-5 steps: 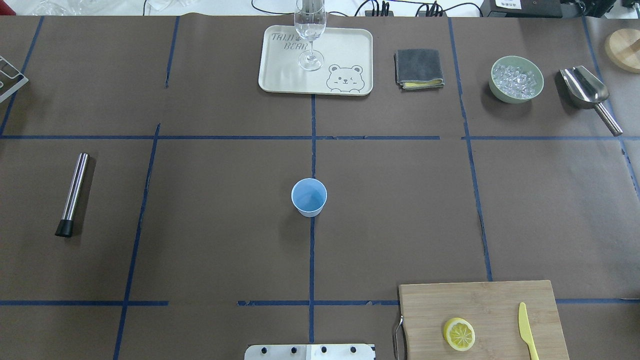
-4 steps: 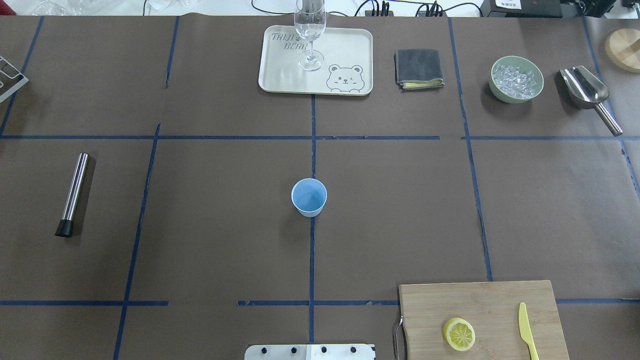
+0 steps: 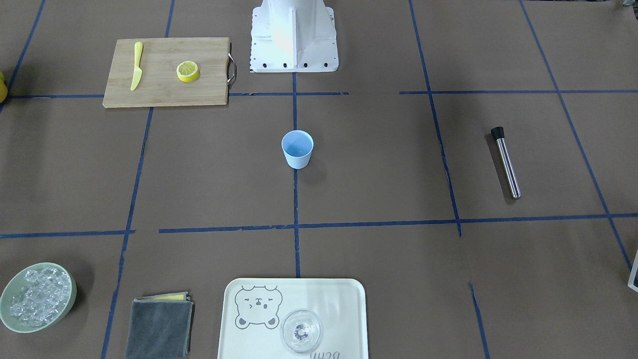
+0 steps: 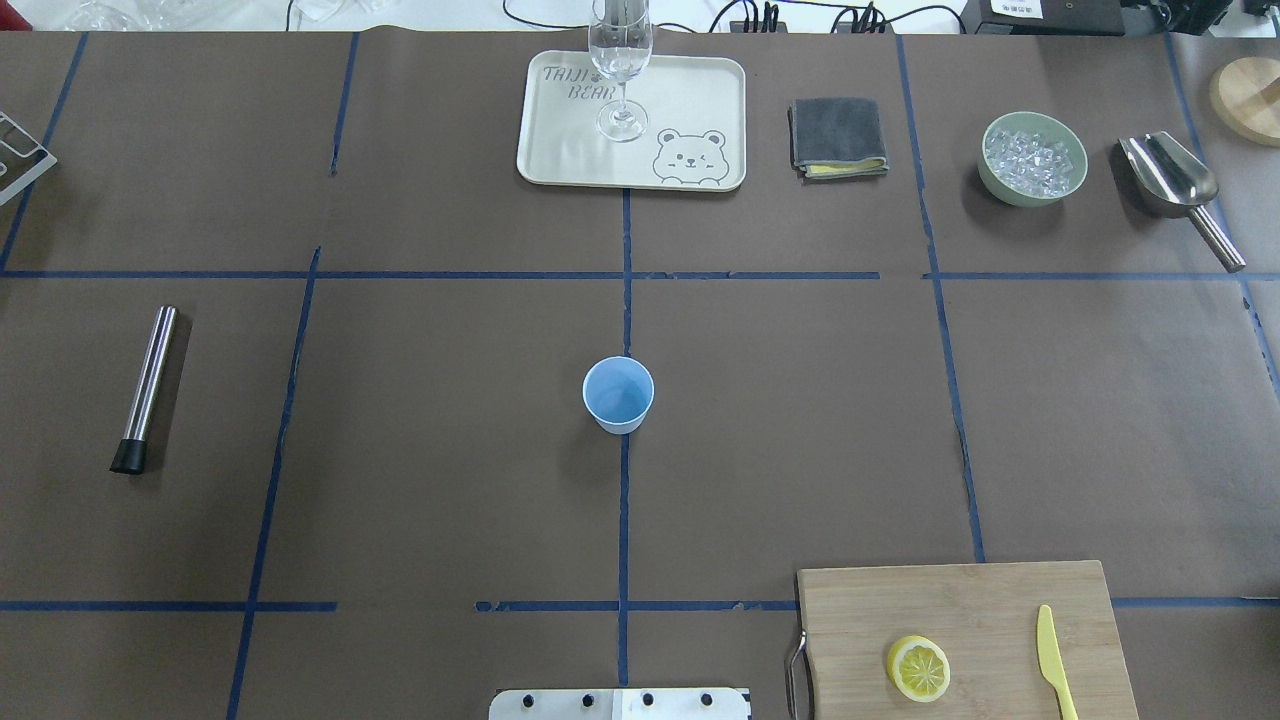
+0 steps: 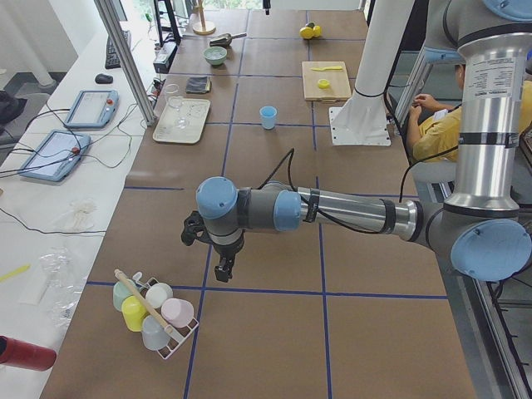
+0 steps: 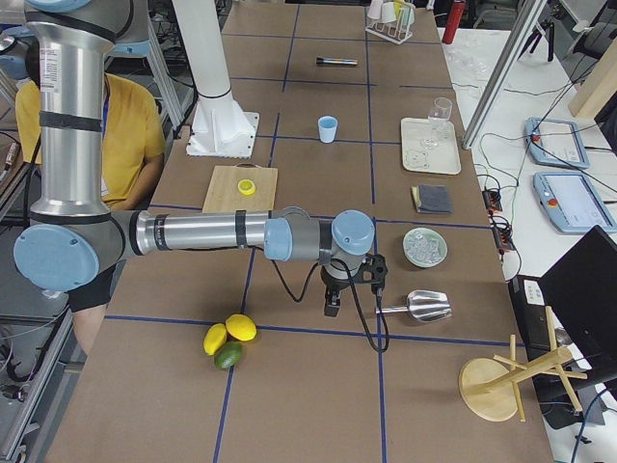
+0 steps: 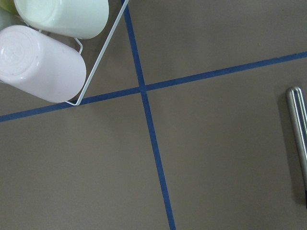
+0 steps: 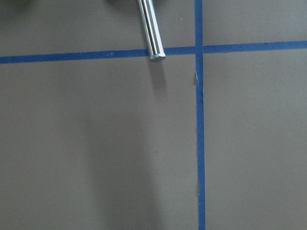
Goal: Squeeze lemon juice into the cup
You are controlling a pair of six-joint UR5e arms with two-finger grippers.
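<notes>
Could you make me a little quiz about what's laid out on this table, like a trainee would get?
1. True or false: the light blue cup stands upright, off the cutting board.
2. Pick one: the lemon slice lies A) in the cup, B) on the cutting board beside the yellow knife, C) on a plate.
3. In a word or two: what fills the green bowl?

Key: 1 true; 2 B; 3 ice cubes.
</notes>
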